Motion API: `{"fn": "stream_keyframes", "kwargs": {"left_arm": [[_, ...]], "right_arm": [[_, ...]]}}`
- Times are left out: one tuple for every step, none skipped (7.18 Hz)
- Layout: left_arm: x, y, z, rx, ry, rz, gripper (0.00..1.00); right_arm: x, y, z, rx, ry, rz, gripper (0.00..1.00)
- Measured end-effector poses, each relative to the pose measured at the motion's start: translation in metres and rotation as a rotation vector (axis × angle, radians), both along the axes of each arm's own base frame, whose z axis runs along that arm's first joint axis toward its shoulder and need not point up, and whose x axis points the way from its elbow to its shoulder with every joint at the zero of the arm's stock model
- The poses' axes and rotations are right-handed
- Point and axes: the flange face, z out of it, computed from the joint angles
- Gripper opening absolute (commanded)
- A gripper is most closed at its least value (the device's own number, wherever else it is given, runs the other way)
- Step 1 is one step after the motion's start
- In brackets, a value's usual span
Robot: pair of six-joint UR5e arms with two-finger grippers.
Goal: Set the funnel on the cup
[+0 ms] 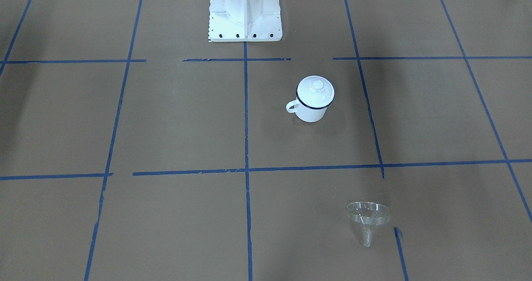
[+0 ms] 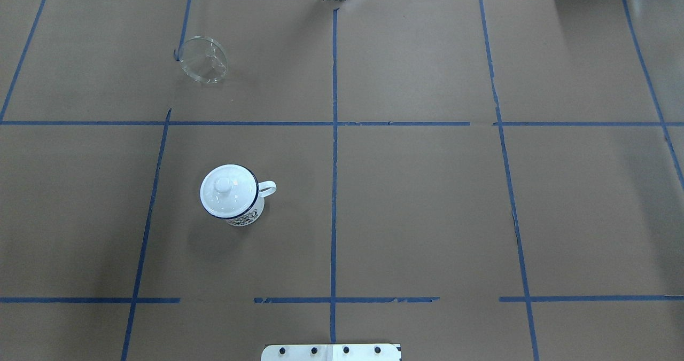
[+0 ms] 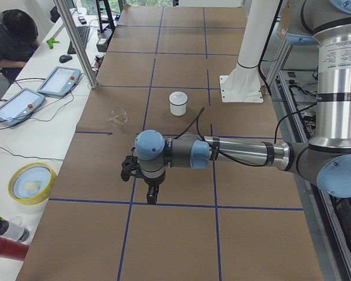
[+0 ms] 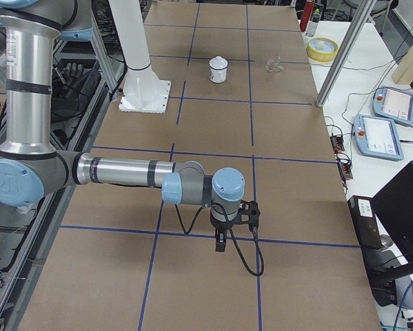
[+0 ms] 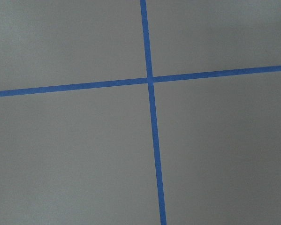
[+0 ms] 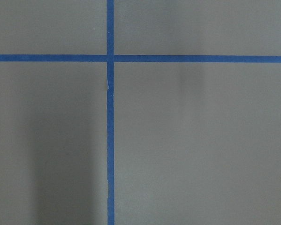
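We find the clear, wide-rimmed funnel (image 2: 203, 60) tipped sideways by the bench's (image 2: 427, 217) far edge (left gripper (image 3: 152, 198), right gripper (image 4: 221, 245): we cannot tell their spread).

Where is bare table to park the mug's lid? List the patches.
Bare: everything on the robot's right of the centre tape line; the stretch between the cup and the funnel; the strip between the cup and the base plate. Nowhere is crowded: only the lidded cup and the funnel, lying on its side, occupy the left half.
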Motion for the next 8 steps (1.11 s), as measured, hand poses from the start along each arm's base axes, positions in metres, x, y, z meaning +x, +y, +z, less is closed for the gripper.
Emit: {"fn": "stream_keyframes", "kwargs": {"left_arm": [[0.000,-0.001,0.000,0.006,0.001,-0.002,1.00],[0.000,-0.003,-0.001,0.019,0.001,-0.004,1.00],[0.000,-0.005,-0.004,0.036,0.001,-0.003,1.00],[0.001,-0.009,-0.007,0.052,0.001,-0.003,1.00],[0.002,-0.015,-0.013,0.068,0.000,-0.001,1.00],[0.003,-0.022,-0.019,0.082,-0.001,0.000,1.00],[0.003,-0.028,-0.025,0.094,-0.001,-0.001,1.00],[0.003,-0.036,-0.033,0.111,-0.001,-0.001,1.00]], "right_arm": [[0.000,0.000,0.000,0.000,0.000,0.000,1.00],[0.000,0.000,0.000,0.000,0.000,0.000,1.00],[0.000,0.000,0.000,0.000,0.000,0.000,1.00],[0.000,0.000,0.000,0.000,0.000,0.000,1.00],[0.000,0.000,0.000,0.000,0.000,0.000,1.00],[0.000,0.000,0.000,0.000,0.000,0.000,1.00],[0.000,0.000,0.000,0.000,0.000,0.000,1.00],[0.000,0.000,0.000,0.000,0.000,0.000,1.00]]}}
